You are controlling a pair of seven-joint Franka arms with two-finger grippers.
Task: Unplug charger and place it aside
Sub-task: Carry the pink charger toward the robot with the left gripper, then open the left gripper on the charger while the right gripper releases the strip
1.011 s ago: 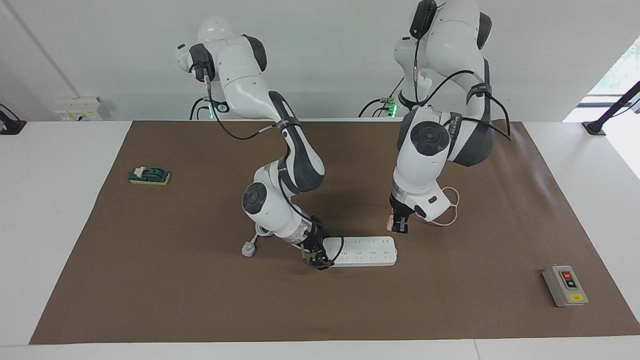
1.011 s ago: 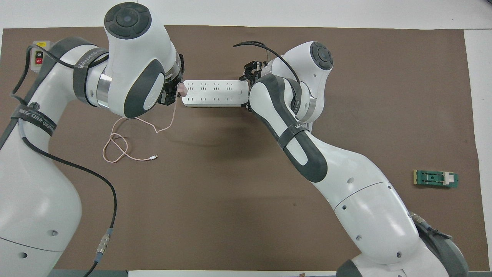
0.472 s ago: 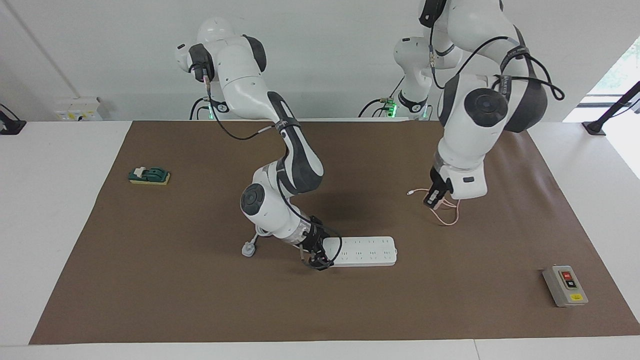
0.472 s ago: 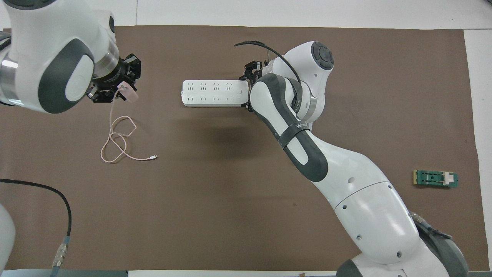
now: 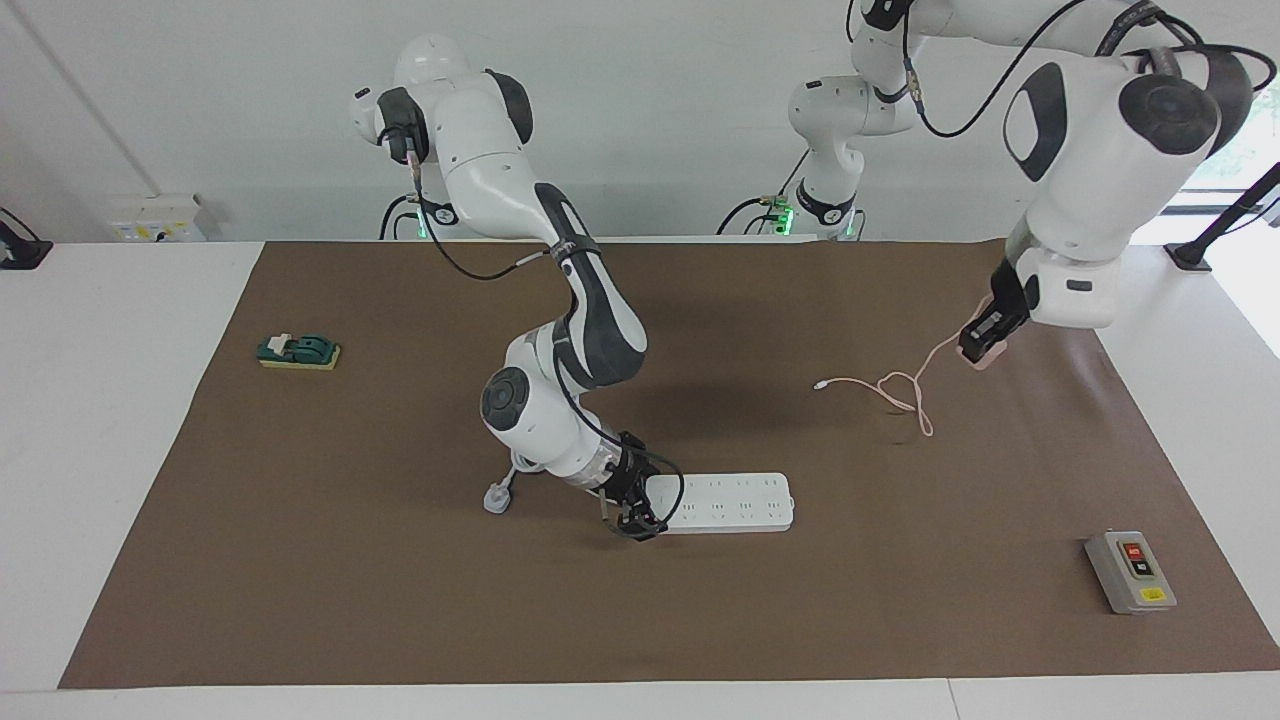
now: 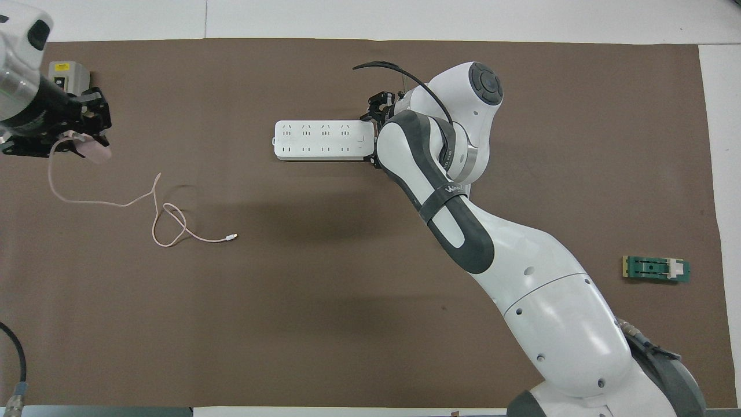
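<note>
My left gripper [image 5: 982, 345] is shut on the small pale pink charger [image 5: 990, 358] and holds it in the air over the brown mat at the left arm's end of the table. It also shows in the overhead view [image 6: 78, 142], with the charger [image 6: 97, 152]. The thin pink cable [image 5: 905, 392] hangs from the charger and lies looped on the mat [image 6: 168, 223]. The white power strip [image 5: 735, 500] lies mid-mat with no charger in it [image 6: 321, 140]. My right gripper [image 5: 632, 520] is shut on the strip's end toward the right arm [image 6: 377, 110].
A grey-white three-pin plug [image 5: 497, 497] lies beside the right arm's wrist. A grey switch box [image 5: 1130, 570] sits at the left arm's end, farther from the robots [image 6: 68, 74]. A green knife switch [image 5: 298, 351] sits at the right arm's end [image 6: 656, 269].
My left gripper has carried the charger from beside the strip's end up and away toward the left arm's end of the table, drawing the cable out. The right arm and the strip have not moved.
</note>
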